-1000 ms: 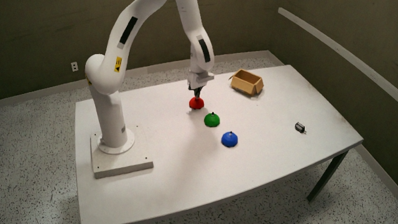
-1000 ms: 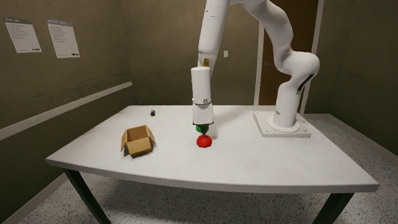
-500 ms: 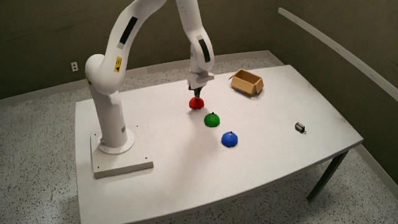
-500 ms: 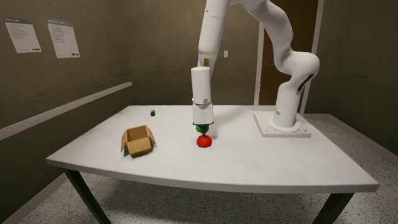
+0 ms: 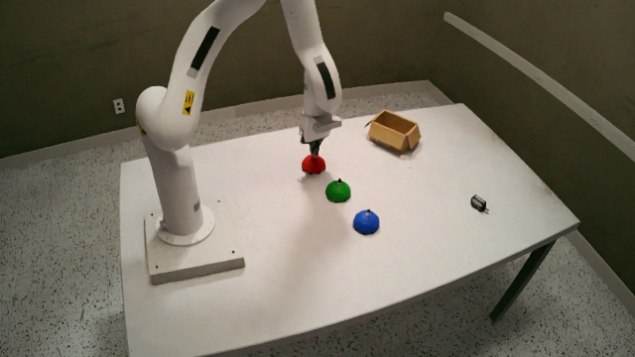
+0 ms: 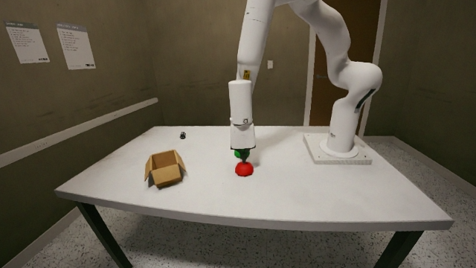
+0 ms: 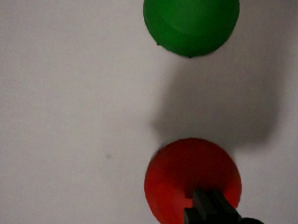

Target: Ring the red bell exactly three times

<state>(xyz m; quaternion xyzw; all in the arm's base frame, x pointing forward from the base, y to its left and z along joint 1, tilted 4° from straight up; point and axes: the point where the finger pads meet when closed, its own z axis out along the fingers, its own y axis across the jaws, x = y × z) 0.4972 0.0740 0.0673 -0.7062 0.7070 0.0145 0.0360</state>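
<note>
The red bell (image 5: 314,165) (image 6: 244,169) (image 7: 181,176) is a small dome on the white table (image 5: 278,278). My gripper (image 5: 315,151) (image 6: 244,159) (image 7: 204,210) is shut and empty, pointing straight down with its fingertips on the top middle of the red bell. The fingers hide the bell's button, so I cannot tell how far down it is.
A green bell (image 5: 337,191) (image 7: 192,11) and a blue bell (image 5: 366,222) stand in a row in front of the red one, their buttons up. An open cardboard box (image 5: 394,131) (image 6: 164,168) sits to the right, and a small dark object (image 5: 478,202) (image 6: 182,135) lies near the table's right edge.
</note>
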